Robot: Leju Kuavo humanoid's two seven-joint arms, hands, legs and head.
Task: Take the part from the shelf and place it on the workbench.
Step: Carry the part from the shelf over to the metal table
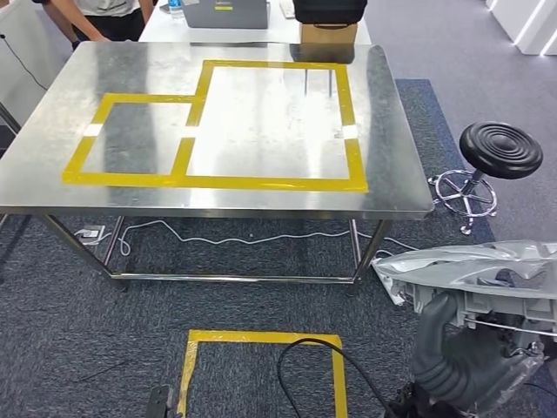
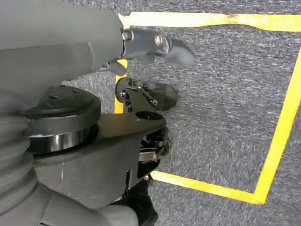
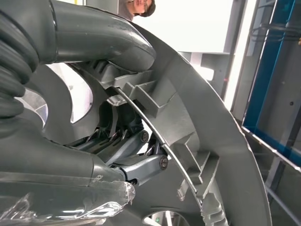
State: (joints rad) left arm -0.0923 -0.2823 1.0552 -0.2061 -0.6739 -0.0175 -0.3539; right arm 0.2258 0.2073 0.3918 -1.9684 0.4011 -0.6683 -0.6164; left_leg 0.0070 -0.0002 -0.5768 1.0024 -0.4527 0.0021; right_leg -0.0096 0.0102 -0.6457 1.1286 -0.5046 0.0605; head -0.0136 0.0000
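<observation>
The part [image 1: 486, 279] is a grey ribbed plastic moulding partly covered in clear film, low at the right of the head view. My right hand [image 1: 459, 357] grips it from beneath. In the right wrist view the thumb lies over the part's [image 3: 213, 141] curved rim, and the fingers [image 3: 142, 165] close on it from the other side. The steel workbench [image 1: 394, 122] stands ahead, marked with yellow tape rectangles, and the part is off its front right corner. My left hand [image 2: 142, 56] hangs over the carpet holding nothing, fingers apart.
A black stool [image 1: 500, 150] stands right of the bench. Behind the bench are a cardboard box [image 1: 327, 35] and a laptop [image 1: 224, 12]; a person [image 1: 98, 17] stands at the far left. A yellow tape square [image 1: 263, 340] and a black cable [image 1: 315, 366] lie on the floor.
</observation>
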